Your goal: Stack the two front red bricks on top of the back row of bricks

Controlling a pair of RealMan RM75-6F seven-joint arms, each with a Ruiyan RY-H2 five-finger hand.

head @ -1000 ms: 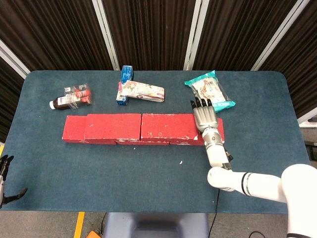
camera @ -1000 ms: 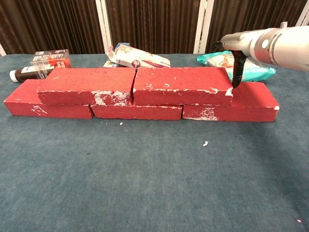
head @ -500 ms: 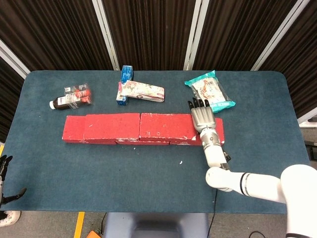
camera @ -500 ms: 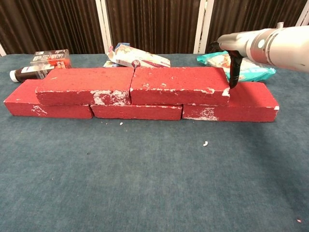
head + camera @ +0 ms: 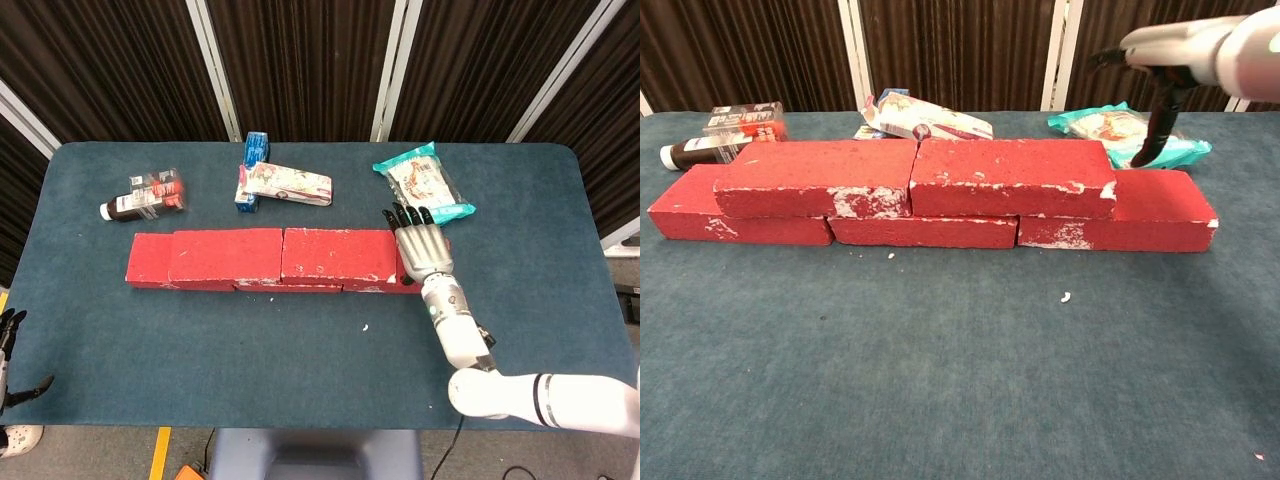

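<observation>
Behind your counter [image 5: 300,400], covered in blue-green carpet, hang dark ribbed curtains [image 5: 300,60] split by pale strips. On the counter the red bricks [image 5: 930,190] form a wall: two on top [image 5: 1010,175] of a bottom row of three. Your right hand [image 5: 422,245] hovers over the wall's right end, fingers [image 5: 405,213] spread, holding nothing. Beyond the wall lie a teal snack bag [image 5: 425,180], a pouch [image 5: 285,185], and a bottle [image 5: 140,200]. Your left hand [image 5: 10,345] hovers over the counter's left end, fingers apart.

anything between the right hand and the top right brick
Nothing visible. The right hand hovers open just past the right end of the top right brick, above the bottom right brick. Only open air separates them, and the snack bag lies behind.
</observation>
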